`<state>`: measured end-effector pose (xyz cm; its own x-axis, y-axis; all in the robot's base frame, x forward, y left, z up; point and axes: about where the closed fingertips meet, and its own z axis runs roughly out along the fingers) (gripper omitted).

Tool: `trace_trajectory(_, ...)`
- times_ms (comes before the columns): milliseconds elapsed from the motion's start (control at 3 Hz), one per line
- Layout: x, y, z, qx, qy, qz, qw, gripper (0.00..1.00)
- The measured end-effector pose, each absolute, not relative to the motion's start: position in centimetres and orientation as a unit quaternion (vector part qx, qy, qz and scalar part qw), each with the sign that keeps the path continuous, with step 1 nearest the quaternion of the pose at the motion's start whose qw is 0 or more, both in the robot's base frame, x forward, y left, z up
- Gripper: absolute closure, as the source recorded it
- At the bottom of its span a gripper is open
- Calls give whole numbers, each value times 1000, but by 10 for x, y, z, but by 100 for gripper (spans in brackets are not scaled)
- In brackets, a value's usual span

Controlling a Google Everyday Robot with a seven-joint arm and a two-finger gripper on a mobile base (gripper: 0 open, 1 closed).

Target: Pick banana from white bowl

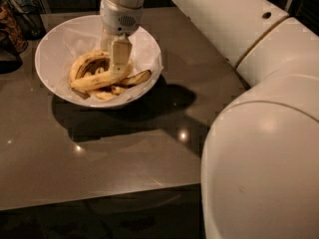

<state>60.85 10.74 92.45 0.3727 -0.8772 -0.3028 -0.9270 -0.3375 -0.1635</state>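
Observation:
The white bowl [50, 54], wide and lined with crinkled white paper, stands on the dark table at the back left. In it lies the long, nearly straight yellow banana [92, 82], pointing left to right. A curved banana with dark streaks [85, 61] lies behind it. Short stubby pieces [138, 77] lie to the right and in front. My gripper [116, 63] reaches straight down into the bowl from above. Its tip is at the right end of the long banana and hides that part of it.
The grey-brown table [124, 148] runs to a front edge near the bottom of the view. Dark containers [17, 21] stand at the back left, beside the bowl. My large white arm [259, 108] fills the right side.

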Motion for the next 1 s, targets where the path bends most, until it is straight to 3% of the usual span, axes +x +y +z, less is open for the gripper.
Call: trace_trajectory(1000, 604, 113, 906, -814, 554, 99, 142, 45)
